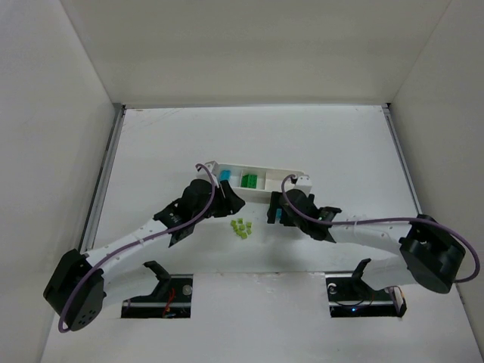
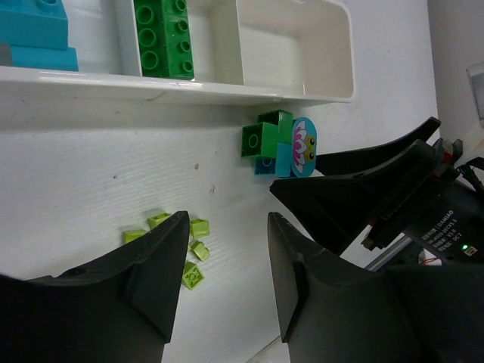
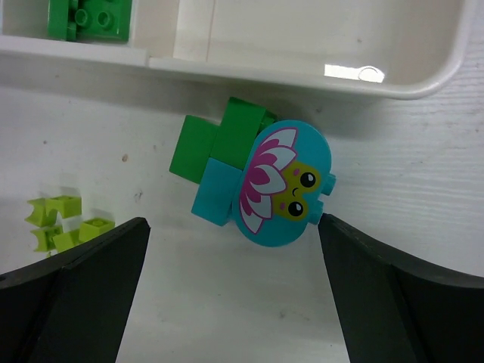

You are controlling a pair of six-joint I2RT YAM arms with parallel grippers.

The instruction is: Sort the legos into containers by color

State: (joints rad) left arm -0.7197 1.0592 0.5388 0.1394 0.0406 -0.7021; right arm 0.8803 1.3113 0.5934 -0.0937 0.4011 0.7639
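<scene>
The containers are three compartments of one white tray (image 1: 281, 174). Cyan legos (image 2: 34, 30) lie in its left compartment and dark green ones (image 2: 162, 38) in the middle; the right compartment (image 2: 291, 45) holds nothing. A joined clump of green and cyan legos (image 3: 227, 162), with a round flower-face piece, lies on the table just in front of the tray. My right gripper (image 3: 234, 219) stands wide open right by the clump, touching nothing. Several pale yellow-green legos (image 2: 198, 227) lie loose on the table. My left gripper (image 2: 228, 215) hovers open beside them, with nothing between its fingers.
The right arm's dark gripper (image 2: 378, 189) fills the right of the left wrist view, close to the clump. White walls enclose the table, with a metal rail (image 1: 106, 174) along its left edge. Two cut-outs with arm mounts (image 1: 159, 295) sit at the near edge.
</scene>
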